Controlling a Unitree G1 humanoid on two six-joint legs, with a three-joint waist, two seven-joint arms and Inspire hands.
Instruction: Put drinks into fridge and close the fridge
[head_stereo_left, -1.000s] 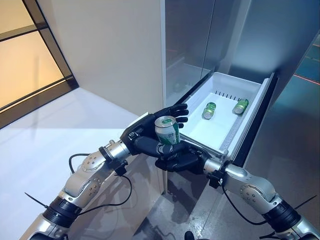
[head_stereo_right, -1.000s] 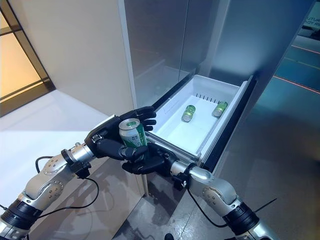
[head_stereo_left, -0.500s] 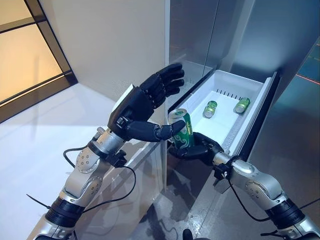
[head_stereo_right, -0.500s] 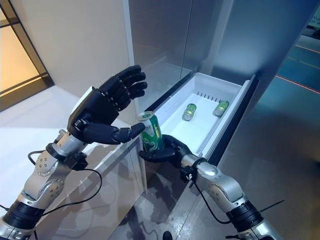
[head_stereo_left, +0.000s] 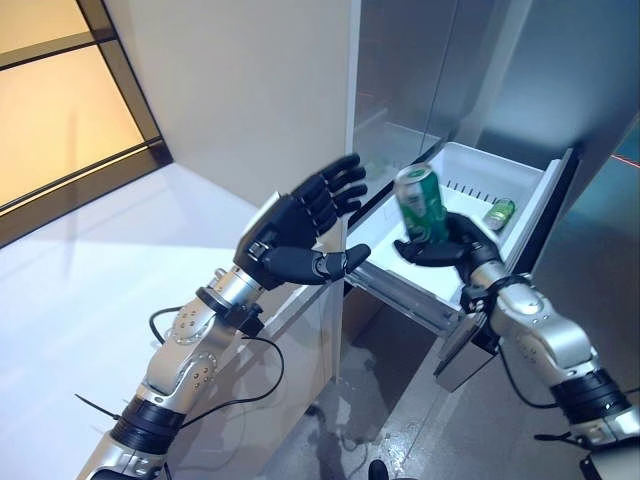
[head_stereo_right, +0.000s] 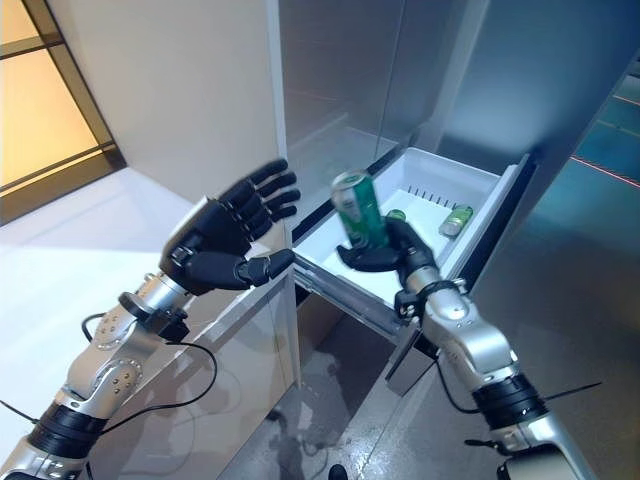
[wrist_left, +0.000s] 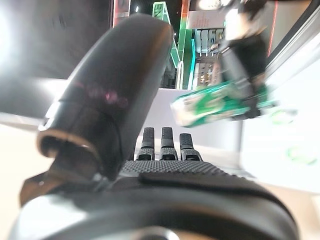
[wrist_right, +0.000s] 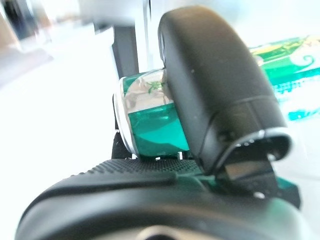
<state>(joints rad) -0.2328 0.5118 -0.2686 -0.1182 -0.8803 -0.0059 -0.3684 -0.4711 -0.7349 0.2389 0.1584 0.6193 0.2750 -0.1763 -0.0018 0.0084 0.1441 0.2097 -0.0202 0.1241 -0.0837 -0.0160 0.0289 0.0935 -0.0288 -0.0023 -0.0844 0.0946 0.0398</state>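
Note:
My right hand (head_stereo_left: 452, 240) is shut on a green can (head_stereo_left: 420, 203) and holds it upright above the open white fridge drawer (head_stereo_left: 400, 268). The can also shows in my right wrist view (wrist_right: 155, 125) under the thumb, and in the left wrist view (wrist_left: 220, 102). Another green can (head_stereo_left: 499, 213) lies on its side at the back of the drawer. My left hand (head_stereo_left: 295, 232) is open and empty, raised beside the drawer's near corner, fingers spread.
The steel fridge front (head_stereo_left: 420, 70) rises behind the drawer. The drawer's dark front panel (head_stereo_left: 545, 215) juts out to the right. A white counter (head_stereo_left: 120, 260) lies to the left, with a beige wall (head_stereo_left: 240, 90) and a dark-framed window (head_stereo_left: 60, 110) behind it.
My right hand has carried the green can forward and right, from beside the drawer's near corner to above the drawer. My left hand has risen a little, still open. The camera shifted.

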